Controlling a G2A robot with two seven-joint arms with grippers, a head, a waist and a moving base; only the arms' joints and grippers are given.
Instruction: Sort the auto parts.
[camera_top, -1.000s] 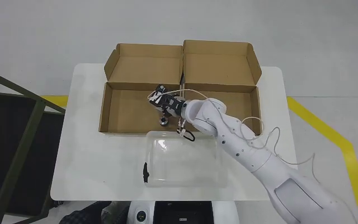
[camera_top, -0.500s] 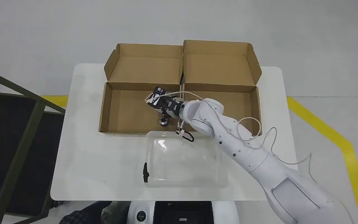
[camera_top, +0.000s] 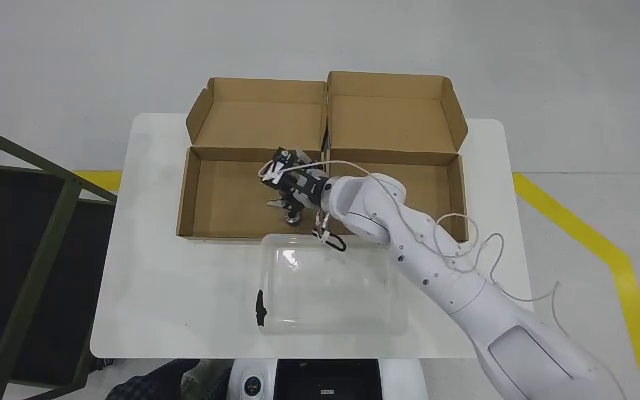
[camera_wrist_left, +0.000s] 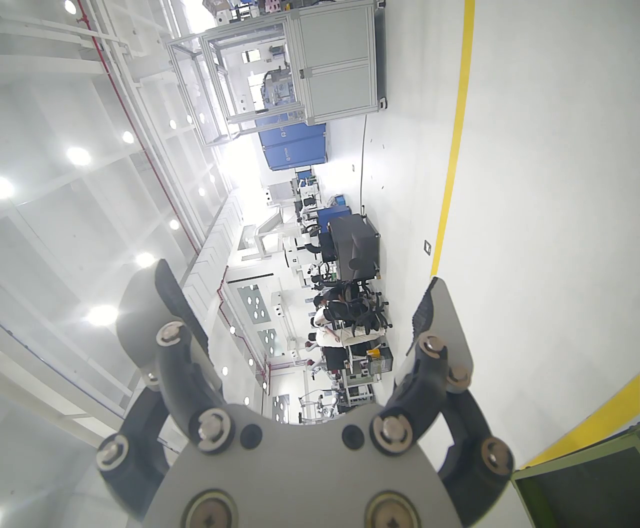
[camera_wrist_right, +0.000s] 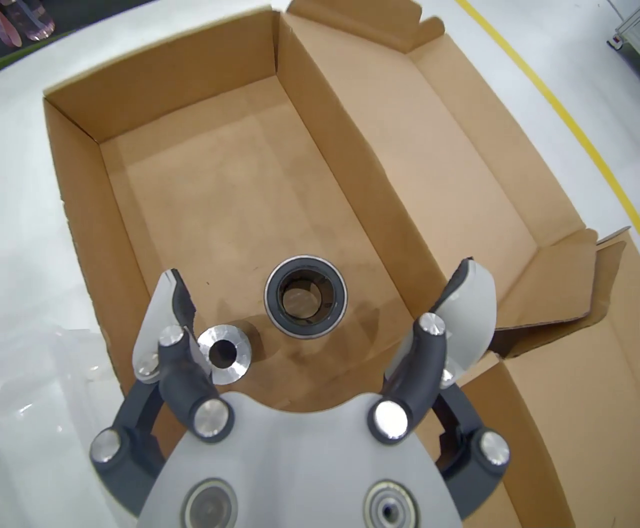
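My right gripper (camera_wrist_right: 321, 275) (camera_top: 286, 180) hangs open over the left cardboard box (camera_wrist_right: 210, 190) (camera_top: 225, 195), near its dividing wall. On the box floor below it stands a black ring-shaped bearing (camera_wrist_right: 306, 302), between the spread fingers and touching neither. A silver metal bushing (camera_wrist_right: 224, 354) (camera_top: 291, 214) stands beside the bearing, close against one finger (camera_wrist_right: 167, 310). My left gripper (camera_wrist_left: 297, 277) is open with nothing in it and points away from the table into the room.
A second cardboard box (camera_top: 440, 190) adjoins on the right, both with lids folded back. A clear plastic tray (camera_top: 385, 300) lies in front of the boxes with a small black part (camera_top: 259, 305) at its left edge. A dark green frame (camera_top: 40, 260) stands left of the table.
The right gripper's fingers have spread apart above the left box. The arm has hardly shifted.
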